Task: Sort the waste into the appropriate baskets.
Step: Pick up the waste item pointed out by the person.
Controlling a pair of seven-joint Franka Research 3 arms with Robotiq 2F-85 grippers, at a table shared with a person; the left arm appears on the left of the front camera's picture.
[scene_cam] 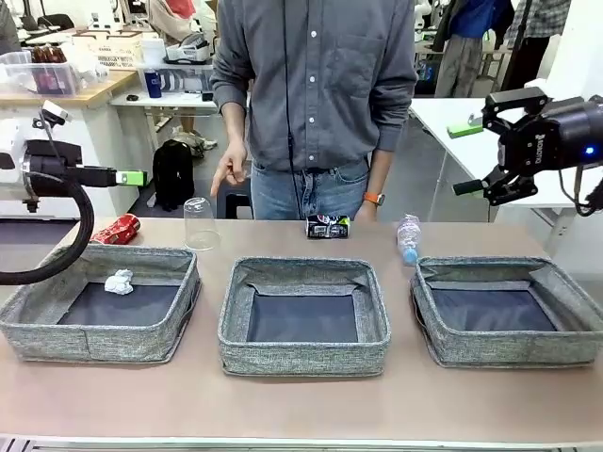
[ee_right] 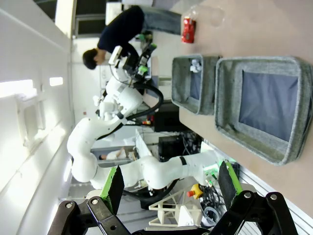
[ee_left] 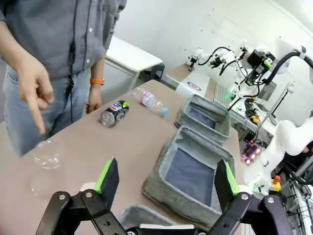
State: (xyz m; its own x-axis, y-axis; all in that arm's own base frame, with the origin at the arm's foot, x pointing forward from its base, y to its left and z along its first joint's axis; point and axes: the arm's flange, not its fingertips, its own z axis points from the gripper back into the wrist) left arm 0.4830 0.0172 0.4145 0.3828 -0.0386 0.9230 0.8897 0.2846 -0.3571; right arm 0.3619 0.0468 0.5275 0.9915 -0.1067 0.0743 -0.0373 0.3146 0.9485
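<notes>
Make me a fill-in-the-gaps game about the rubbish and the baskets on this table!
1. The table holds ___ grey baskets.
2. The paper ball lies in the ___ basket, as the robot sees it.
3. The water bottle has a ___ cap.
4. The left gripper and right gripper both have their jaws ___.

Missing words: three; left; blue; open.

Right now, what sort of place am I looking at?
Likely a robotics lab: the open left gripper and right gripper flank a table with three grey baskets, and cluttered workbenches stand behind the person.
</notes>
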